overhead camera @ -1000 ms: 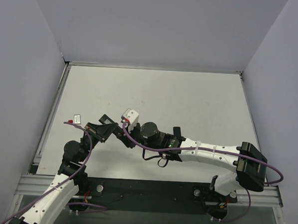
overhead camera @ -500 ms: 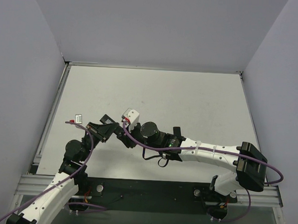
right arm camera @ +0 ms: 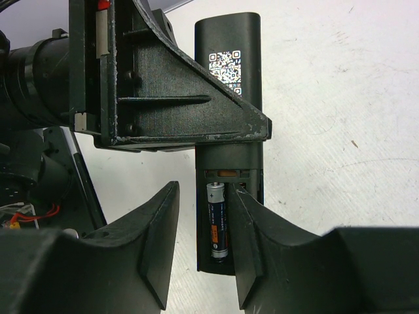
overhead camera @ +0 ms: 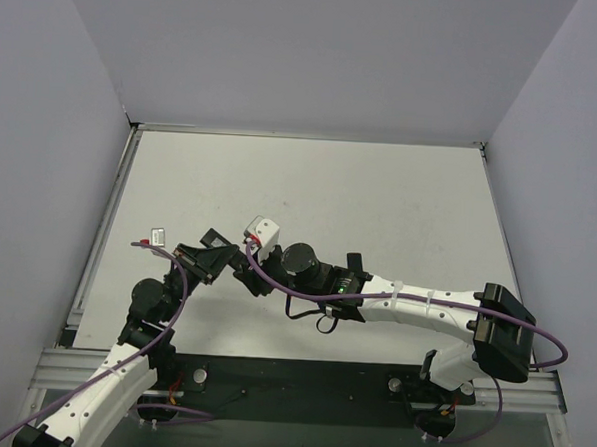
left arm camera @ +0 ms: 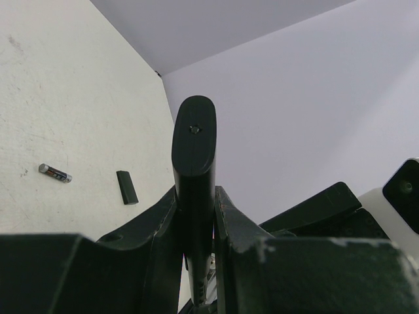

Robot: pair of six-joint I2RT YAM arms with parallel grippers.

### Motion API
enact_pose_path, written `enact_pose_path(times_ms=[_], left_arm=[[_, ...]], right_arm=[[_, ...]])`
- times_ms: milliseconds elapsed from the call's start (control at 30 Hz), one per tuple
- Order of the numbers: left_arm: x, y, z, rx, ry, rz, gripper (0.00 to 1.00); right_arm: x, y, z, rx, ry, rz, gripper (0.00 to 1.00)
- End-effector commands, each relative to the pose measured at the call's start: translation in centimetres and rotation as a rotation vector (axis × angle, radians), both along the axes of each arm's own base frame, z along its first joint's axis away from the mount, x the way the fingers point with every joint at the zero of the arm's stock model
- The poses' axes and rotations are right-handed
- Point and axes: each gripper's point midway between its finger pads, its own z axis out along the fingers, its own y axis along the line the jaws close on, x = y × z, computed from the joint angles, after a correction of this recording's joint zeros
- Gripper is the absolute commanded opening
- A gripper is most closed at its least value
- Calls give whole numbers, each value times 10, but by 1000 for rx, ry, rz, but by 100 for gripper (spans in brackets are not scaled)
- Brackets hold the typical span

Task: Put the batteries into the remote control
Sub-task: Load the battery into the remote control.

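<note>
The remote control [right arm camera: 229, 98] is a black bar with a QR label. It is clamped by my left gripper [left arm camera: 195, 193], which is shut on it; it shows edge-on in the left wrist view [left arm camera: 194, 140]. Its battery bay is open and holds one battery [right arm camera: 218, 221]. My right gripper [right arm camera: 205, 193] is open, its fingers [right arm camera: 154, 235] on either side of the bay end. A second battery [left arm camera: 55, 173] lies loose on the table. In the top view the two grippers meet, left [overhead camera: 209, 259] and right [overhead camera: 248, 273], and hide all but the QR-labelled end of the remote.
A short black cover piece [left arm camera: 127, 187] lies on the table beside the loose battery. The white table [overhead camera: 360, 197] is walled on the left, back and right. The right arm [overhead camera: 415, 302] reaches across the near edge.
</note>
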Motion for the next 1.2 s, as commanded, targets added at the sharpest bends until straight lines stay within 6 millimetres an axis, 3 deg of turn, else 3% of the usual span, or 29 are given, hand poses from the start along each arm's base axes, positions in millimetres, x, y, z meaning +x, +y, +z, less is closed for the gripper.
enact_pose_path(times_ms=[0,833,933,1167], left_arm=[[-28,-19,39,-56,-132,-157,0],[-22,-19,41,1,-132,-134,0],[-21,-19,45,25,-141,-128,0],[-20,-20,49,29,-151,-129,0]], right_arm=[[22,-5,29,76,-58,-77,33],[25,-13,39,33,-70,-76,37],[23,-13,39,27,-57,-69,33],[29,-18,37,29,-26,-88,9]])
